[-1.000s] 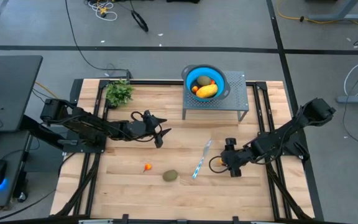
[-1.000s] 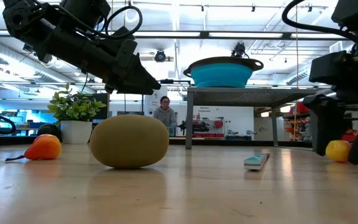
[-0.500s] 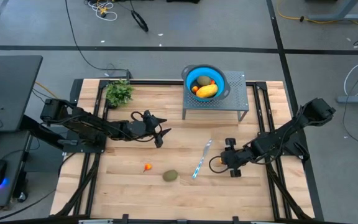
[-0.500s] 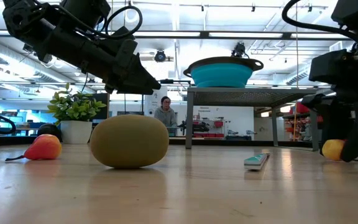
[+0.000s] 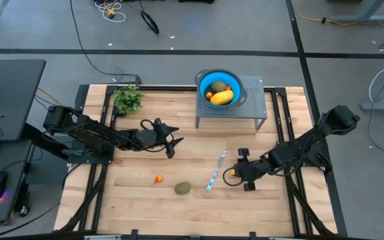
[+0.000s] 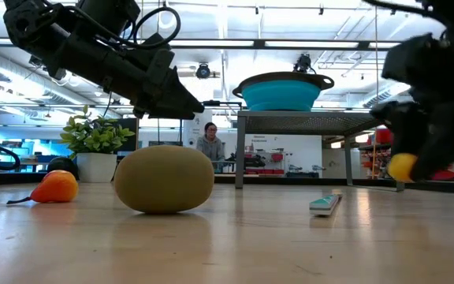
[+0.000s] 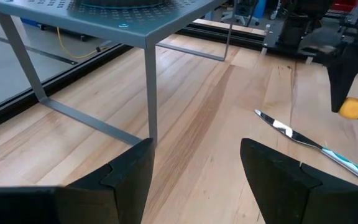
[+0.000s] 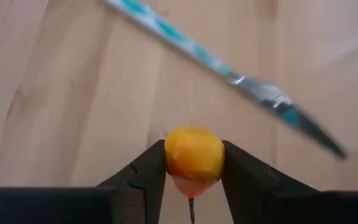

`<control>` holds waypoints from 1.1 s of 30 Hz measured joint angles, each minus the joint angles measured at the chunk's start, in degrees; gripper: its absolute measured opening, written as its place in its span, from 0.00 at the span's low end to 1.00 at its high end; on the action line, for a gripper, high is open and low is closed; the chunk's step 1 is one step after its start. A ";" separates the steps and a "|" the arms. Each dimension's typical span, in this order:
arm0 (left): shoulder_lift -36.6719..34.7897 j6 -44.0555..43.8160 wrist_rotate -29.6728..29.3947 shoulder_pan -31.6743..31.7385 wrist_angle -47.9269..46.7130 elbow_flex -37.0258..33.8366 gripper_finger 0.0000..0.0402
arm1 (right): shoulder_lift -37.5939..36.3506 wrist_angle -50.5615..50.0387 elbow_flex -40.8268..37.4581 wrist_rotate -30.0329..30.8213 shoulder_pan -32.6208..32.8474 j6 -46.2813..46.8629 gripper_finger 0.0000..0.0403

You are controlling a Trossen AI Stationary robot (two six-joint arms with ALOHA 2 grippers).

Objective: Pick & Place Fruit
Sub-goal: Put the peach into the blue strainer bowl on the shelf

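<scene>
My right gripper (image 5: 231,177) is shut on a small yellow-orange fruit (image 8: 194,149), above the table's right middle, beside the silver-blue utensil (image 5: 215,172). In the low view the fruit (image 6: 403,166) hangs clear of the wood. An olive-brown kiwi (image 5: 183,189) and a tiny orange-red piece (image 5: 158,179) lie on the table nearer the front. A blue bowl (image 5: 235,83) on a metal rack holds the yellow-orange oblong (image 5: 221,97), another kiwi and orange bits. My left gripper (image 5: 172,143) hovers open over the table's left middle. My right gripper pinches the small yellow-orange fruit by its two sides (image 8: 174,155) between the two fingers (image 8: 146,171). The fingers slant down from the table's right. The fruit is lifted clear of the table, and a thin stem shows below it.
The metal rack (image 5: 232,110) stands at the far middle with the bowl on top. A green plant (image 5: 127,98) sits at the far left corner. The utensil (image 6: 325,204) lies flat between the kiwi and my right gripper. A person (image 6: 209,144) shows far behind the table.
My right gripper has risen and shifted slightly toward the table's left, carrying the small yellow-orange fruit, which rested on the wood a second ago and is now lifted clear. The left arm has kept still.
</scene>
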 joint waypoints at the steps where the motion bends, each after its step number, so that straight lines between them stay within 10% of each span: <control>1: 0.00 0.02 0.01 0.00 0.08 0.00 0.62 | 0.00 0.01 0.55 1.37 0.00 -0.44 0.35; 14: 0.00 1.91 -1.22 -0.01 0.33 0.00 0.62 | 0.00 23.13 5.94 38.67 -3.89 -25.26 0.35; 23: 0.00 2.08 -1.27 -0.01 1.53 0.00 0.62 | -0.04 57.41 5.94 30.17 -16.79 -48.89 0.35; 33: 0.00 2.53 -1.27 -0.01 1.55 0.00 0.61 | -0.02 59.43 8.11 24.72 -32.11 -49.32 0.37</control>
